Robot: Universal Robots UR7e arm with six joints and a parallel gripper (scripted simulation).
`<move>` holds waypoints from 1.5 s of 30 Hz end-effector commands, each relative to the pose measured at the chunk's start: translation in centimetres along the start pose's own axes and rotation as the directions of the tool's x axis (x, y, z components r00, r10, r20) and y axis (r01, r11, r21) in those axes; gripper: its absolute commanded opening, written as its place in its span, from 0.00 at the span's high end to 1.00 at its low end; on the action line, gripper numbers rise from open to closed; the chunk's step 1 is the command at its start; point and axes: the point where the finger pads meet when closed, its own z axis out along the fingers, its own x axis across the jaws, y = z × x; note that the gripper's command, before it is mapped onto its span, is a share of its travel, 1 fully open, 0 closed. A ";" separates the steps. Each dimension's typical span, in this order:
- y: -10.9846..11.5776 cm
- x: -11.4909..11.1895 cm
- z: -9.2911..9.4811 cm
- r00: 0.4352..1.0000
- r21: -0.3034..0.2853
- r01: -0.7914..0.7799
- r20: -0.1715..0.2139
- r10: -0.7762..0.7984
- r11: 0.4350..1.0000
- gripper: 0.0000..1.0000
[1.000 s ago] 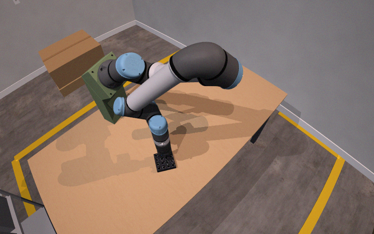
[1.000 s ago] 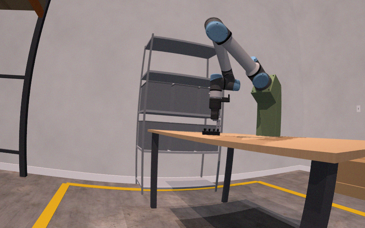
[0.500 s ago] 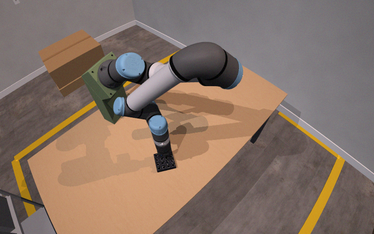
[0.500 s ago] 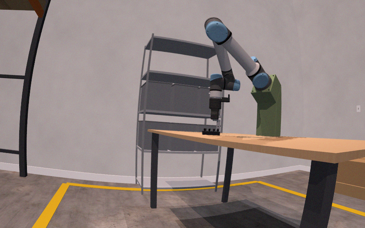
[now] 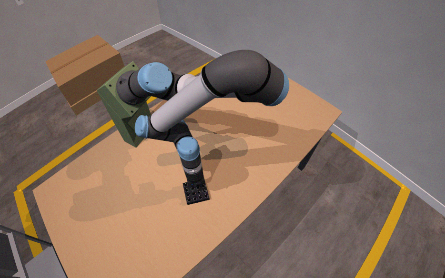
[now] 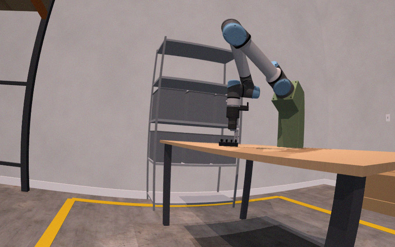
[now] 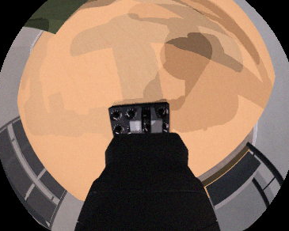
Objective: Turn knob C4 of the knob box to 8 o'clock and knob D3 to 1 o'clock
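Observation:
The black knob box [image 5: 197, 202] [image 6: 228, 144] [image 7: 127, 106] stands flat on the table. My gripper [image 6: 236, 138] [image 7: 146, 114] points straight down at the box's edge nearest the robot base. Its narrow fingers stand close on both sides of a dark knob, third from left in the top row of the wrist view, and are shut on it. By its place it is C4; its printed name cannot be read. The knob's white line is not readable between the fingers. Knob D3 [image 7: 165, 126] shows partly at the right. The gripper body hides the lower rows in the wrist view.
Neighbouring knobs [image 7: 131, 113] [image 7: 161, 111] stand close on both sides of the fingers. The table [image 5: 141, 238] [image 6: 284, 155] carries the box. The green robot pedestal [image 5: 124, 127] [image 6: 291, 125] is behind. A grey shelf [image 6: 189, 122] stands beyond the table.

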 end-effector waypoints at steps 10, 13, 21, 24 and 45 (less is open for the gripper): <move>0.1 0.1 0.0 1.000 -0.001 0.016 -0.002 -0.016 1.000 0.70; 0.1 0.2 0.0 1.000 -0.001 0.026 -0.002 -0.026 1.000 0.70; 0.1 0.2 0.0 0.997 -0.002 0.075 -0.002 -0.075 0.997 0.70; 0.2 0.2 0.0 0.996 -0.002 0.092 -0.002 -0.092 0.996 0.70; 0.2 0.2 0.0 0.940 -0.003 0.341 -0.001 -0.341 0.940 0.70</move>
